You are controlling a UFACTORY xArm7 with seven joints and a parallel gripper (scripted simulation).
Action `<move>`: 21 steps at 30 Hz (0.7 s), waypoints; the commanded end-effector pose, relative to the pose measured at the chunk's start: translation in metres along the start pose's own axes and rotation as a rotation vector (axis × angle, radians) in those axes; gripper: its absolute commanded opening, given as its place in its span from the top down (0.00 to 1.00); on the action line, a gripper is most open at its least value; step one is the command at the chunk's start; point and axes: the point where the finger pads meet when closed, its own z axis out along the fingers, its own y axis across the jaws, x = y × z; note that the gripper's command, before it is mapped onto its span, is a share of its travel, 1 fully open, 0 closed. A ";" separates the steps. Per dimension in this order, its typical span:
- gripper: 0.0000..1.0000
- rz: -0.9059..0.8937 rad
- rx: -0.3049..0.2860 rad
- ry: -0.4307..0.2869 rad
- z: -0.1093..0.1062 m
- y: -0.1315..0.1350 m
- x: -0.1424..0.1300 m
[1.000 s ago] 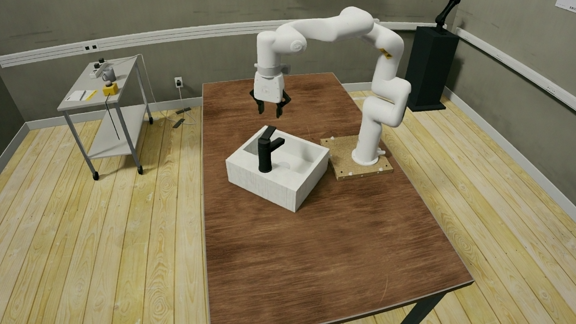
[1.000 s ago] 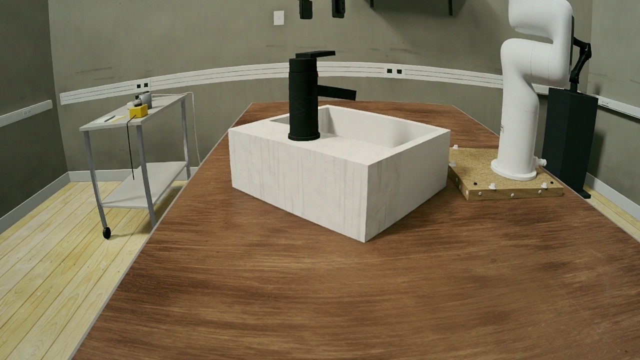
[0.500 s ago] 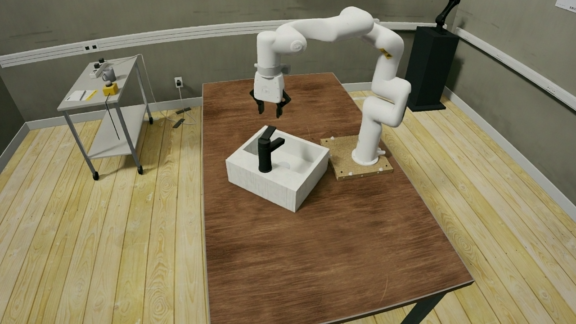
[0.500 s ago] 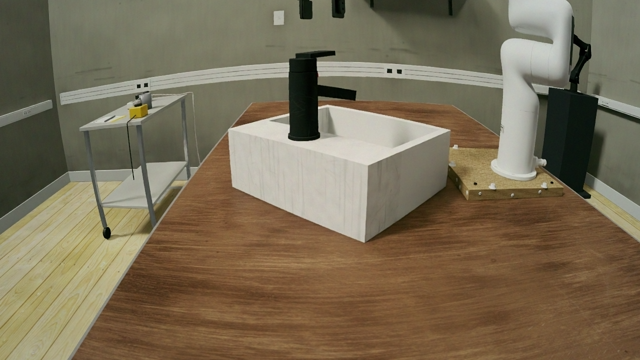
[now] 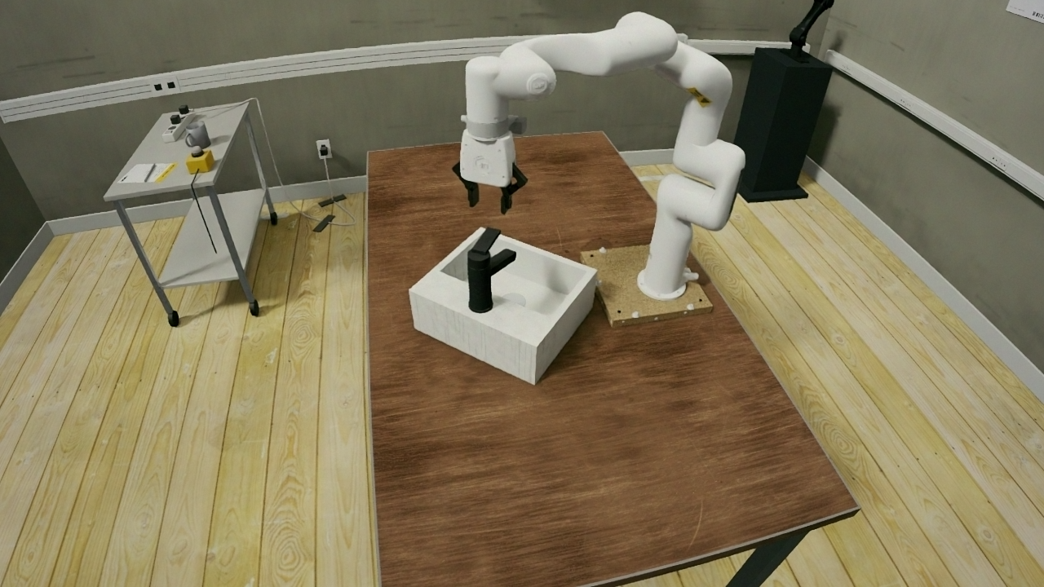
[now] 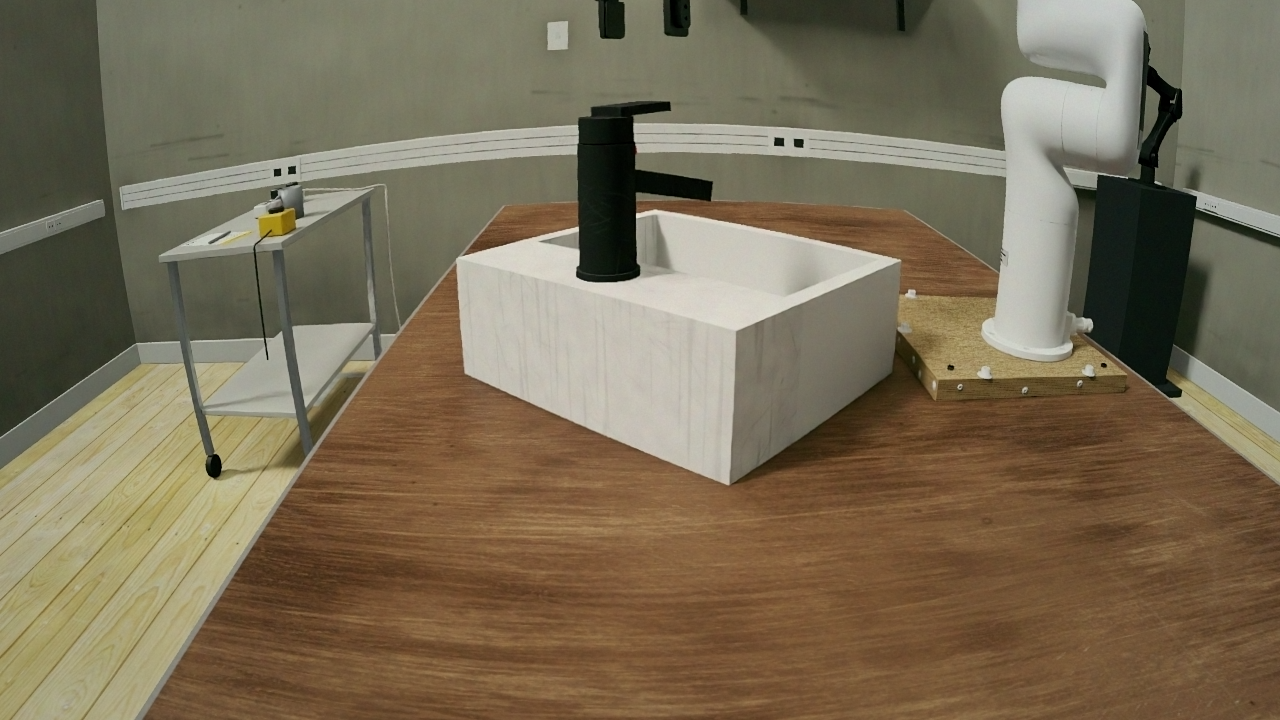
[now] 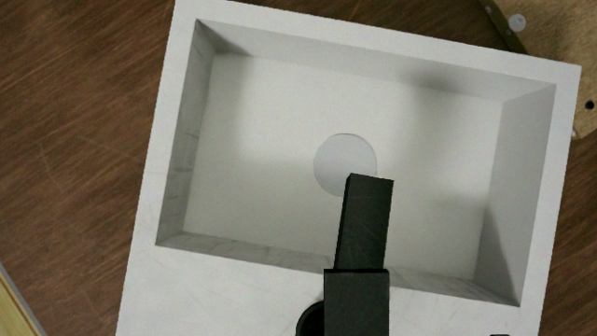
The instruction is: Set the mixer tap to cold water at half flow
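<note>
A black mixer tap (image 5: 481, 277) stands on the rim of a white sink block (image 5: 505, 306) on the brown table. Its flat lever (image 5: 487, 237) lies on top of the body, and the spout (image 5: 503, 258) reaches over the basin. In the exterior view the lever (image 6: 630, 109) lies about level above the spout (image 6: 671, 185). My gripper (image 5: 488, 198) hangs open and empty a little above the lever, fingers pointing down; only its fingertips (image 6: 642, 17) show there. The wrist view looks straight down on the lever (image 7: 356, 301), spout (image 7: 364, 221) and drain (image 7: 344, 163). No blue dot shows.
The arm's base (image 5: 662, 280) stands on a chipboard plate (image 5: 649, 295) right of the sink. A grey cart (image 5: 189, 204) with small items stands on the floor to the left. A black pedestal (image 5: 779, 124) stands in the back right corner.
</note>
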 end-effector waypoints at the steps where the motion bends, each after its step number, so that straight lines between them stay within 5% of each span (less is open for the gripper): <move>1: 0.31 0.000 0.003 -0.003 -0.001 -0.001 0.000; 21: 0.31 0.000 0.003 -0.003 0.020 -0.001 -0.001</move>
